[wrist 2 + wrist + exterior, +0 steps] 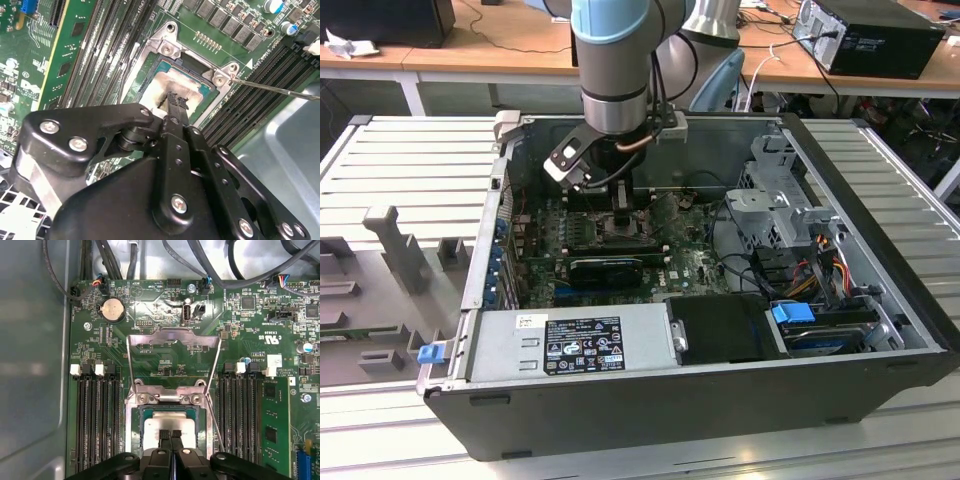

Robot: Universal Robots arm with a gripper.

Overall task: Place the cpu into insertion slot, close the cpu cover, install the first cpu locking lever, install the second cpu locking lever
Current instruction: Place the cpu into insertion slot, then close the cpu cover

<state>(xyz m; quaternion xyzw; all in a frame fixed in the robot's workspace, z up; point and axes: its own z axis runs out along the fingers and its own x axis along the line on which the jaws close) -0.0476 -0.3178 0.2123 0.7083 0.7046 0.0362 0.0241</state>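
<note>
Closest is the end effector [169, 436], its black fingers pressed together with nothing between them. In both wrist views the tips sit directly over the insertion slot [145, 399], on or just above the cpu [165, 422]; I cannot tell whether they touch it.

That beige-grey chip lies inside the slot. The cpu cover [133, 435] stands open on its hinge, the slot's own silvery frame surrounding the chip.

Two thin wire levers [215, 375] run outward from the slot's corners and do not look hooked down. In the second wrist view one wire [280, 90] sticks out sideways from the slot, over the memory slots [260, 95].

My worry is that nothing seems to clamp the chip yet. A push that lands off the slot's centre could tip the chip or lift one edge of it, and the contacts beneath would take the load unevenly. The free levers pass near the fingers, so any sideways travel might catch a wire and spring it. Memory slots flank the slot closely on both sides, leaving little room for drift.

Farther out, in the exterior view, the arm reaches down into the open computer case [720, 400], which lies flat on the slatted desk [400, 160].
</note>
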